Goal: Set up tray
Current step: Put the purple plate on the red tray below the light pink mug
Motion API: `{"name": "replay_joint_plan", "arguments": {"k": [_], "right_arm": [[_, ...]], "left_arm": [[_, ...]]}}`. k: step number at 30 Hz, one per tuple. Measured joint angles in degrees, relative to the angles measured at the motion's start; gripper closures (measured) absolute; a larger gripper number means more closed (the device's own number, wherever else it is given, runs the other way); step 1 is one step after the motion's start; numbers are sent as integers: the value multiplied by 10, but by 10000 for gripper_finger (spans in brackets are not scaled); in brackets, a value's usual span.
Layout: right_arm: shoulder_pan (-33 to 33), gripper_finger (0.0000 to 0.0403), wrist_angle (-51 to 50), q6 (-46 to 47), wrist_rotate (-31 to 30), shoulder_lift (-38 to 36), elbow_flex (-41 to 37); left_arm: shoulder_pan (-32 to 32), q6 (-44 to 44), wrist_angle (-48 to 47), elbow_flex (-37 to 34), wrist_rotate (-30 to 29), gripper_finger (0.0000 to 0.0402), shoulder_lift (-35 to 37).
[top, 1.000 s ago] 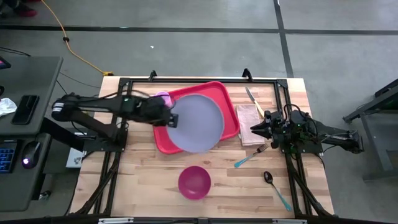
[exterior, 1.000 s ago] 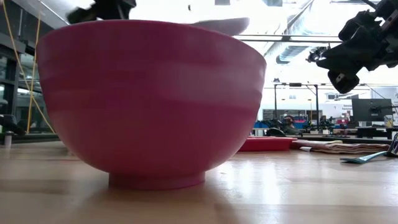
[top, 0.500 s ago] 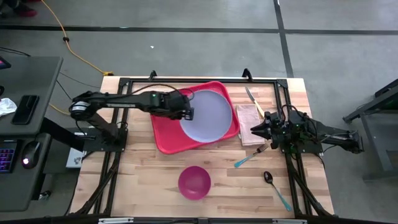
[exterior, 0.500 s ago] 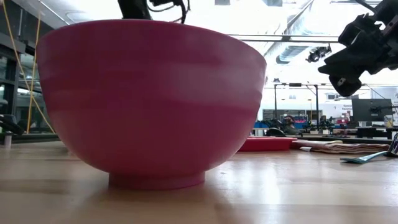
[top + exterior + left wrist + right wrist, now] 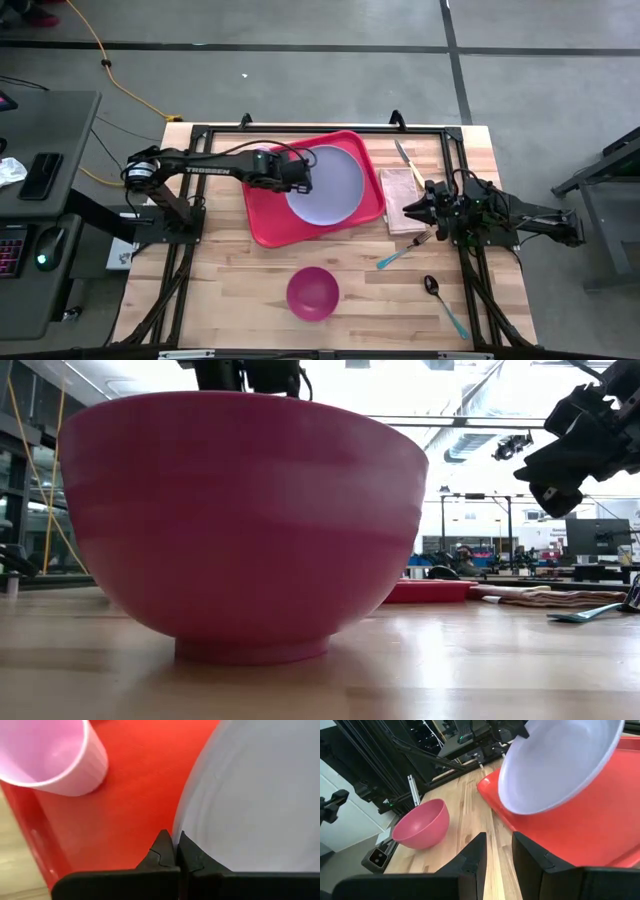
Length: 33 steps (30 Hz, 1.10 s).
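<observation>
Left gripper [image 5: 174, 851] pinches the lavender plate [image 5: 325, 184] rim over the red tray [image 5: 262, 222]; its wrist view shows a pink cup [image 5: 47, 755]. Right gripper [image 5: 496, 847] parted above the wooden table [image 5: 220, 290].

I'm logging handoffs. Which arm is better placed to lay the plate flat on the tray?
Left. Its gripper is shut on the plate rim over the tray. The right gripper is open, off beside the napkin.

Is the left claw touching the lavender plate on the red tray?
Touching. In the left wrist view, the left claw is pinched shut on the edge of the lavender plate, with no gap visible, above the red tray.
</observation>
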<state>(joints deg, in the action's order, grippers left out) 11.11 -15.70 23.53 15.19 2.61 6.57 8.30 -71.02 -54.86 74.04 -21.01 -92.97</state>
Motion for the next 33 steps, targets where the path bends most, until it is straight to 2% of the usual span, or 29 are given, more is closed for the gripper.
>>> {"name": "replay_joint_plan", "arguments": {"k": [8,14,33], "right_arm": [[0,332,0,0,2,0,0],[0,332,0,3,2,0,0],[0,332,-1,15,-14,0,0]], "left_arm": [[17,3,-14,0,-21,388,-4],[32,30,5,0,-17,388,-20],[37,71,-43,0,-1,390,-44]]}}
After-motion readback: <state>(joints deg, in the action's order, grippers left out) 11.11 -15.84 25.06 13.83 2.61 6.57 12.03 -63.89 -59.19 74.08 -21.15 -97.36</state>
